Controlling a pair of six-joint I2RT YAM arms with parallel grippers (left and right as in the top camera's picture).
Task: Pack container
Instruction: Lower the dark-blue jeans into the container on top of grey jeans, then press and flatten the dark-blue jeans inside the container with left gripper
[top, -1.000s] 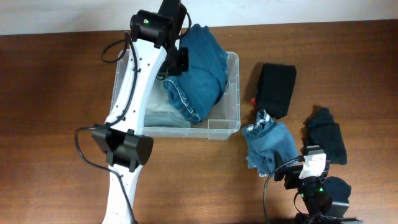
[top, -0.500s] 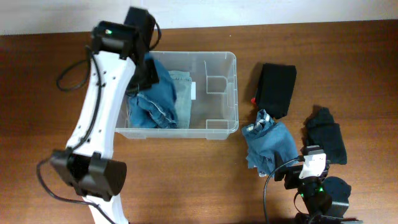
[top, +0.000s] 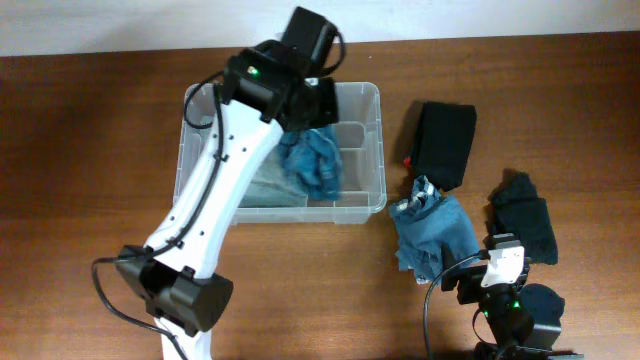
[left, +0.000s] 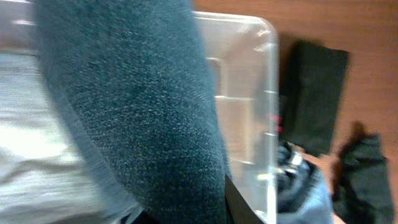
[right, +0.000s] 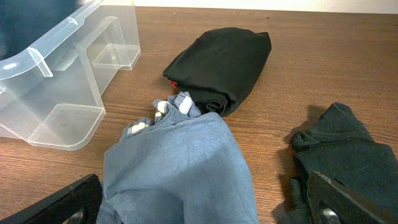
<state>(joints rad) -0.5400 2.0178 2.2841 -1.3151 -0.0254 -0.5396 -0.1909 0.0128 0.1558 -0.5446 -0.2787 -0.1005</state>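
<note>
**A:** How far along is the packing?

**B:** Partway, I'd judge. The container (top: 376, 150) sits directly beneath the left gripper (top: 308, 130). A pale garment (top: 262, 186) lies flat on its floor, below that gripper and off to one side.

**A:** And the blue bundle?

**B:** That's a denim garment (top: 314, 165), hanging bunched under the left gripper, inside the container walls. Cloth hides the jaws in the wrist view. It drapes right up to the camera, though, so I take the gripper to be clamped on it and the piece not yet laid down.

**A:** What's left outside?

**B:** Three pieces on the surface (top: 100, 200). A light blue garment (top: 435, 230) lies just ahead of the right gripper (top: 485, 272). A black folded garment (top: 446, 140) lies beyond that, and a dark garment (top: 525, 225) is ahead to the gripper's right. The right gripper rests low with its fingers spread wide, holding nothing.
</note>
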